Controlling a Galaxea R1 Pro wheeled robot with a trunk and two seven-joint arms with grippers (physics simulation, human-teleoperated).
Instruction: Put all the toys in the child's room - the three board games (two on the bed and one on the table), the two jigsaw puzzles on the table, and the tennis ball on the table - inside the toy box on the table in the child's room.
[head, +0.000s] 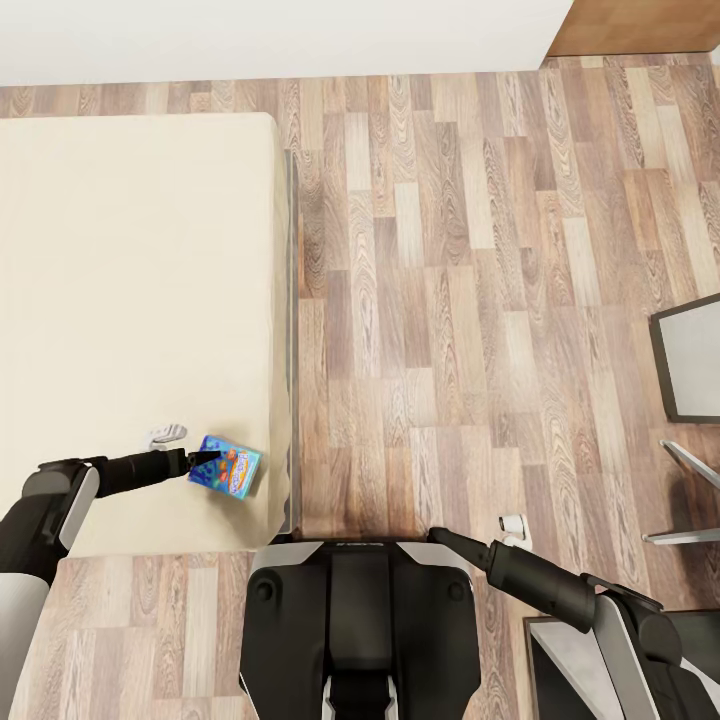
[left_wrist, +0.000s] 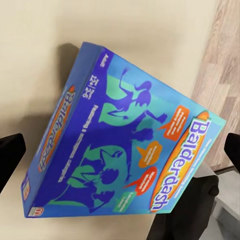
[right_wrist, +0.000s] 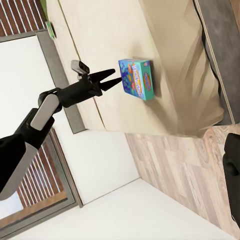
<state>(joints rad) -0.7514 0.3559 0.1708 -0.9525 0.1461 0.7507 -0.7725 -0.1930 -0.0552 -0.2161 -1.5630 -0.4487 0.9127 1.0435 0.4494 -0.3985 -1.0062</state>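
Looking down from the head cam, we see the left gripper parted at the board game near the bed corner. Left wrist: box between spread fingers (not clamped). Right wrist: right gripper state can't be told.

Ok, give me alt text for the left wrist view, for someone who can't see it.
A blue Balderdash board game box lies on the cream bed, between the left gripper's two dark fingertips, which stand open on either side of it. A strip of wooden floor shows past the bed's edge.
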